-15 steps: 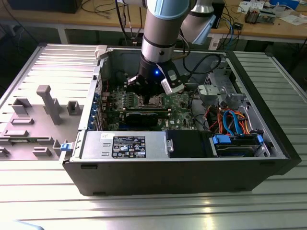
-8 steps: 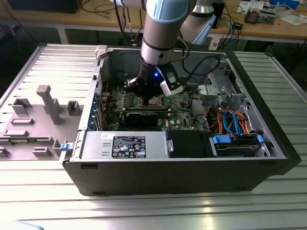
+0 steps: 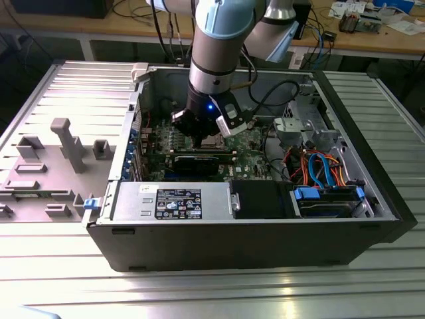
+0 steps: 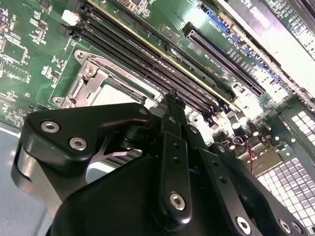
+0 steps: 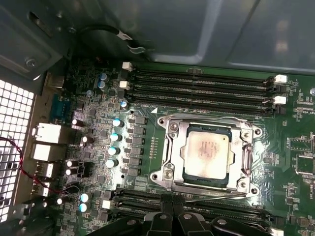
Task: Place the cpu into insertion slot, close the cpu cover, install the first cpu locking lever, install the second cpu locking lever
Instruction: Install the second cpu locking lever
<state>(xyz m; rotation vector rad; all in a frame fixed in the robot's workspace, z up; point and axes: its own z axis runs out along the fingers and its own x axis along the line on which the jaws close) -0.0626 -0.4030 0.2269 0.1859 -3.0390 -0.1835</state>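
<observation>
Black gripper links fill the foreground, hanging at the socket's edge; its fingers are closed.

One cpu sits in the insertion slot, framed by one cpu cover that looks to be lying down over it (a thin locking lever runs along the near side). Memory slots, four in the far bank, flank the socket on the green board. Risk, as I judge it: a lever slipping free if pressed off-line, scraping the board.

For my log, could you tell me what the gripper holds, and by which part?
Nothing that can be seen: the cpu already sits in the insertion slot, under the cpu cover.
</observation>
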